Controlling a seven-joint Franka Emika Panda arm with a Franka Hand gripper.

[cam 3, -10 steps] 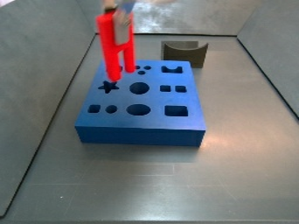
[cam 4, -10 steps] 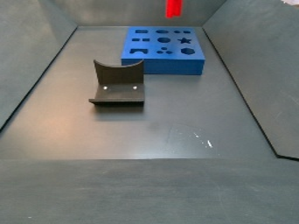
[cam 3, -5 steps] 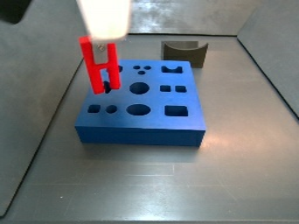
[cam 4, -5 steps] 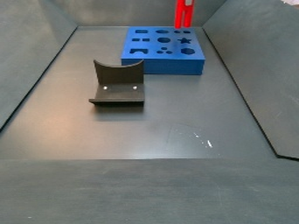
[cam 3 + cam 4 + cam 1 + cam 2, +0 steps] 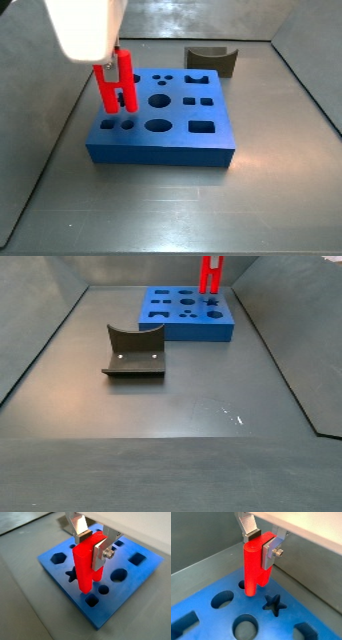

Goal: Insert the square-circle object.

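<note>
The square-circle object (image 5: 85, 567) is a bright red piece with two parallel legs. It hangs upright, legs down, in my gripper (image 5: 92, 546), which is shut on its upper part. It also shows in a wrist view (image 5: 252, 567) with the gripper (image 5: 261, 543) around it. The leg tips hang just over the top of the blue block (image 5: 143, 572), next to the star hole (image 5: 272, 604). In a side view the red piece (image 5: 115, 85) stands over the left rows of holes of the block (image 5: 187, 135). In a side view the piece (image 5: 211, 274) shows, with a grey gripper fingertip on it, above the block (image 5: 181, 326).
The dark grey fixture stands apart from the block in both side views (image 5: 211, 60) (image 5: 134, 351). Grey walls (image 5: 301, 70) enclose the floor. The block has several holes of different shapes, among them a large round hole (image 5: 159, 100).
My gripper has carried the red piece sideways over the block and lowered it, so the leg tips now hang close to the block's top by the star hole.
</note>
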